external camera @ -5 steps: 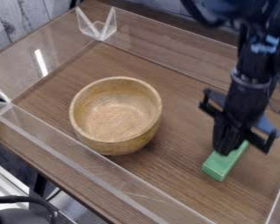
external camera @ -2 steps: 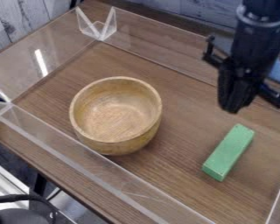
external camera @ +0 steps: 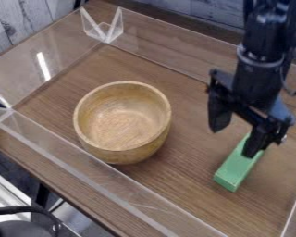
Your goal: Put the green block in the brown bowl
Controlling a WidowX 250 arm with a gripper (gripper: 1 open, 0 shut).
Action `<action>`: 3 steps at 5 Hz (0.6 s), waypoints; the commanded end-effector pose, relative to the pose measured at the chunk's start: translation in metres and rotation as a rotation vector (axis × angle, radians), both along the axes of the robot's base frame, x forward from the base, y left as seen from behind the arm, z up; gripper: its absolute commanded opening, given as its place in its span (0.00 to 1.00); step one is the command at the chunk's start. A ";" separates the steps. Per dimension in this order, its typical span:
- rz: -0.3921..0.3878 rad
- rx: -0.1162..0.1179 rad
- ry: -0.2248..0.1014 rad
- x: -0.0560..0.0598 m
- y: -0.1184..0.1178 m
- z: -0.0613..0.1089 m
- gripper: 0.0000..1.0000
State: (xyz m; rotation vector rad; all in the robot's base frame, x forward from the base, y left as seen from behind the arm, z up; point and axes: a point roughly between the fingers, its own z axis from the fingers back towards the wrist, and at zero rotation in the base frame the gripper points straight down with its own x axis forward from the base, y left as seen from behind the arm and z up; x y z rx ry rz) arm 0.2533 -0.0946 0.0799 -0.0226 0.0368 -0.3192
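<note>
The green block (external camera: 237, 172) lies flat on the wooden table at the right, its far end partly covered by my gripper. My gripper (external camera: 246, 130) points down just above that far end, open, fingers spread apart with nothing between them. The brown bowl (external camera: 122, 118) stands empty to the left of the block, about a bowl's width away from my gripper.
Clear acrylic walls (external camera: 64, 162) fence the table on the front and left. A small clear bracket (external camera: 101, 26) stands at the back left corner. The wooden tabletop (external camera: 176, 79) stretches behind the bowl.
The gripper was shut low at the block, rose shut and left the block on the table, then came back down over the block's far end and opened.
</note>
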 end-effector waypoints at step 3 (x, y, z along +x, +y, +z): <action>0.005 -0.008 0.000 0.013 -0.004 -0.027 1.00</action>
